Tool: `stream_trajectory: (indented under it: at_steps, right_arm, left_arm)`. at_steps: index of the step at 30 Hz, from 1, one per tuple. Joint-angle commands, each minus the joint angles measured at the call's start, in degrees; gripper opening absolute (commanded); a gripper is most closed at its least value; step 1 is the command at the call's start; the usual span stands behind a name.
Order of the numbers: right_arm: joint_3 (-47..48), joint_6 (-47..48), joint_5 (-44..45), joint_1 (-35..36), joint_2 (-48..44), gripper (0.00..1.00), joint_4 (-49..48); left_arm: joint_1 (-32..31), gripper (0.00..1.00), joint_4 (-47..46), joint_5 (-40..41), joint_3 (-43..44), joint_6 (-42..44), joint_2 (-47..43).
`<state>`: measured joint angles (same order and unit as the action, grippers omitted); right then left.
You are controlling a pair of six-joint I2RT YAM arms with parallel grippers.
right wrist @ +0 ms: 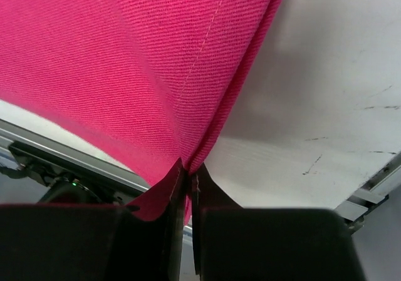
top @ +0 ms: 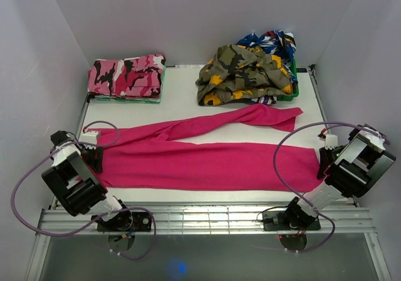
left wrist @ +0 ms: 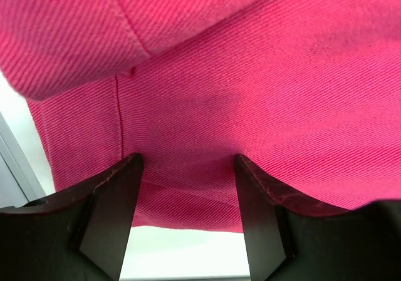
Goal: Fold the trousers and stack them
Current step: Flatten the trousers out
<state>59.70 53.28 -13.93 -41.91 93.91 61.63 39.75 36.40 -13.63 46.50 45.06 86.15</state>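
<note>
- Counter (top: 182, 102): white, with dark scuff marks in the right wrist view.
- Pink camo pile (top: 127, 76): folded, at the far left corner, lying on a green cloth (top: 149, 98).
- Olive camo heap (top: 241, 74): crumpled, far right, spilling over a green bin (top: 293, 90).
- Blue patterned cloth (top: 272, 43): bunched behind the olive heap, touching it.
- Rail (top: 213, 215): slatted metal along the near edge.

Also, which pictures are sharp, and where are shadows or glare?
Top view: evenly lit and sharp, the trousers cast almost no shadow. Left wrist view: weave sharp, fingers dark, table below washed out white. Right wrist view: weave sharp, soft shadow on the table.
</note>
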Motion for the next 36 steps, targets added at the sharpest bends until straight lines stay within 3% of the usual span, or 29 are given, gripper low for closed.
stream_trajectory:
  at_steps: [1,7,8,9,10,12,14,16,21,26,27,31,36]
  right_arm:
    - [-1.25,6.05,5.76,-1.68,0.31,0.08,-3.09]
    - [-6.96,9.83,8.22,-2.03,-2.06,0.08,-4.84]
    - [-7.05,10.26,8.39,-2.03,-2.32,0.14,-4.94]
    - [-6.62,10.88,8.14,-2.03,-2.24,0.4,-4.76]
    - [-4.62,10.88,7.61,-2.03,-2.06,0.52,-4.41]
    - [-1.01,10.62,4.73,-1.95,-1.1,0.67,-3.1]
    - [6.89,10.09,1.21,-1.6,1.09,0.74,0.24]
    - [13.3,9.83,-6.34,-0.9,2.94,0.75,5.22]
    - [28.51,5.45,-18.3,6.72,6.81,0.74,6.41]
    - [32.49,-6.39,-16.83,17.46,10.93,0.72,-4.91]
    - [33.45,-9.04,-16.22,19.83,12.08,0.72,-6.59]
    - [44.84,-19.6,-17.18,22.04,22.33,0.76,-8.89]
    - [56.31,-27.6,-16.92,22.66,32.47,0.78,-8.71]
  left_arm:
    - [2.35,0.71,4.64,9.49,-7.29,6.09,-2.73]
    - [2.7,0.73,6.57,11.6,-8.62,8.29,-7.58]
    - [2.7,0.73,6.92,11.35,-7.84,8.03,-7.23]
    - [2.7,0.75,8.58,10.12,-5.13,7.16,-6.27]
    - [2.7,0.77,10.08,8.55,-3.28,6.71,-5.82]
    - [2.7,0.82,14.11,3.64,1.55,6.18,-5.55]
    - [2.62,0.85,21.14,-5.85,9.37,7.05,-5.99]
    - [1.74,0.88,26.69,-13.92,15.77,8.29,-6.25]
    - [-2.73,0.88,29.43,-21.61,22.66,5.75,-4.59]
    - [-15.03,0.88,24.52,-26.36,26.8,-5.57,-1.6]
    - [-17.57,0.87,20.16,-26.88,27.06,-12.03,-1.08]
    - [-32.05,0.86,11.95,-27.07,28.99,-24.56,3.31]
    - [-43.95,0.81,5.97,-26.1,35.58,-34.24,14.47]
